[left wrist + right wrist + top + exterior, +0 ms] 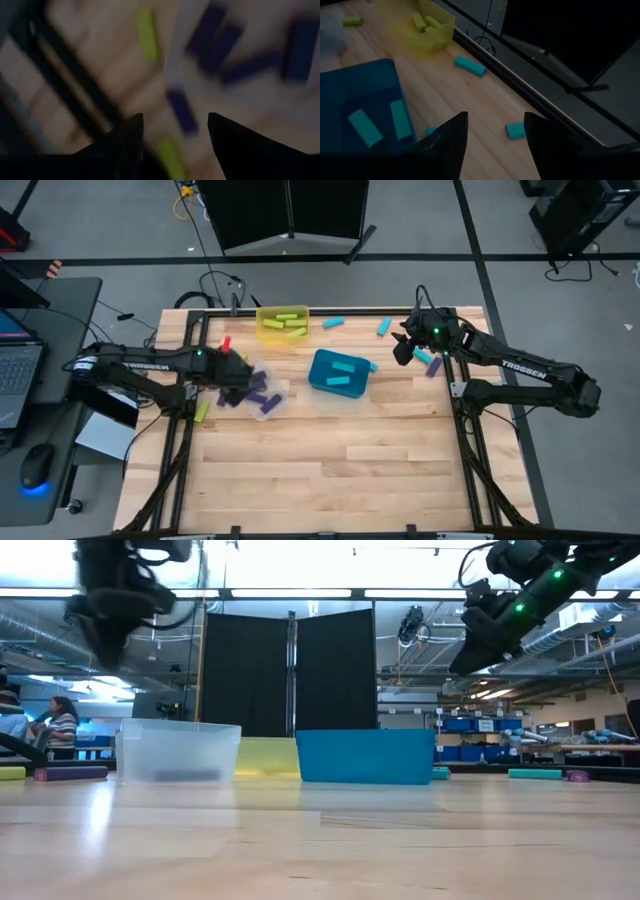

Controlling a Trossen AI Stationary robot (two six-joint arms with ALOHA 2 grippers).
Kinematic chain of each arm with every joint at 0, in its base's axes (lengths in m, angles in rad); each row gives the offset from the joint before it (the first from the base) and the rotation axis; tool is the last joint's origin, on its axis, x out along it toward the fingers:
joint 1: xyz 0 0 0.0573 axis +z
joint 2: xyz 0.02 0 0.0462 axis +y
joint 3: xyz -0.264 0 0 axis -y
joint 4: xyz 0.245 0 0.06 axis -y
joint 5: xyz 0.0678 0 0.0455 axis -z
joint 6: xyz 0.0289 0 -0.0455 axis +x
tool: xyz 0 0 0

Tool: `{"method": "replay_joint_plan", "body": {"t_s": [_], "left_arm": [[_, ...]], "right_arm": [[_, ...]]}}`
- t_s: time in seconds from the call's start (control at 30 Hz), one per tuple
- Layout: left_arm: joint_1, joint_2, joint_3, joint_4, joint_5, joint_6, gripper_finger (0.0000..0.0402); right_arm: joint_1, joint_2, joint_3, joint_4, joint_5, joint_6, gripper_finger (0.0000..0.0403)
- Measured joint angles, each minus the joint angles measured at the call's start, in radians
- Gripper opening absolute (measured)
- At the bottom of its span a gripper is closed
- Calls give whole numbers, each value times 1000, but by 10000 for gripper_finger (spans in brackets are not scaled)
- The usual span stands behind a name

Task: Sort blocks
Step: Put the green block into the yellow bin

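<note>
The desk [330,460] is pale wood planking on a black frame, standing on a grey floor with dark tape lines; a black curtain panel [290,670] hangs behind it, and beyond that is an open workshop with shelves of blue crates and a seated person [60,725] off to one side. Beside the desk's left edge sits a darker side table with a laptop [15,375] and a mouse [35,465]. Three bins stand toward the far half: a yellow bin [262,332] at the far edge holding four yellow-green blocks [290,325], a teal bin [318,380] near the middle with two cyan blocks [345,372], and a clear bin [275,408] nearer the left edge with about four purple blocks [262,396] (the arm hides part of it, so that count is rough). Loose on the wood I count four cyan blocks [332,322] along the far edge and under the right arm, and two yellow-green ones toward the left edge. The left tool [175,125] hovers over the clear bin, fingers apart, holding nothing. The right tool [495,135] hangs raised near the far right corner, fingers also spread and empty.
</note>
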Motion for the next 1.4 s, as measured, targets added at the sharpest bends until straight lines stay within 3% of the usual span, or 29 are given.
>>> {"method": "replay_joint_plan", "body": {"t_s": [0.17, 0.47, 0.6, 1.4], "left_arm": [[-114, -16, -20, -121, 89, -140, 231], [-162, -114, -258, 118, 179, -202, 230], [-159, -135, -238, 108, 119, -203, 218], [-141, -155, -244, 156, 176, -207, 207]], "right_arm": [[0, 0, 0, 13, 0, -17, 206], [1, 0, 0, 46, 0, -43, 206], [2, 0, 0, 52, -20, -45, 206], [17, 0, 0, 81, -27, -48, 204]]}}
